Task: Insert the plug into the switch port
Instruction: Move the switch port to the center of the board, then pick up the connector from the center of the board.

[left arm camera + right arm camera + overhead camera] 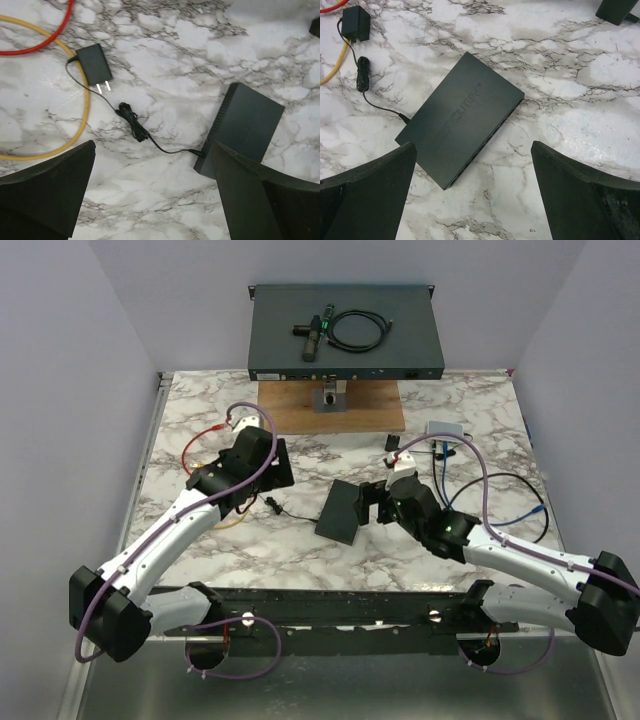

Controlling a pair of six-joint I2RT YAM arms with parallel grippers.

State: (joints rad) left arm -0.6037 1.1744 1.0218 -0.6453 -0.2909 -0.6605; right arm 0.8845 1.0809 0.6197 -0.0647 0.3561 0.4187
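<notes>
The switch (462,117) lies flat on the marble tabletop (570,75), below the wide, empty jaws of the right gripper (474,150). The barrel plug (196,152) touches the switch's side, just ahead of the left gripper (154,170), whose jaws are equally wide and empty.

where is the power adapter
The power adapter lies upper left in the left wrist view, beside the yellow cable, left of the black switch.

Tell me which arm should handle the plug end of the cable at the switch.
Probably left. The left gripper hangs open with the plug at the edge of the switch, ahead of its fingers. The right gripper, also open, sits over the switch body, better suited to steadying it.
</notes>
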